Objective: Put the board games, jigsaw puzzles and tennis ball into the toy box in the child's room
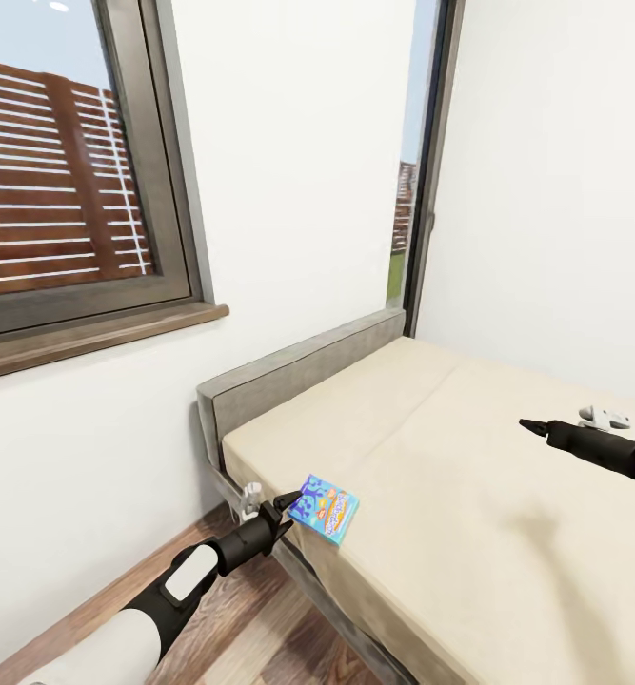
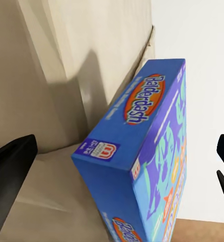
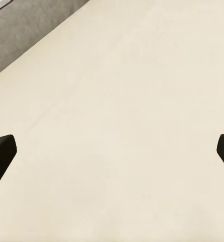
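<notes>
Best to keep the left gripper level and carry the blue board game, low and near the centre in the head view over the edge of the bed, clear of the frame without letting it tilt. In the left wrist view, box between 2 wide-set fingers, contact not clear. Right gripper spread wide, empty, over bare mattress at right.

Bed: beige mattress on a grey frame, low grey headboard against the white wall under the window.
Game: blue box at the mattress's near edge; whether it rests there cannot be told.
Floor: wood planks beside the bed.
</notes>
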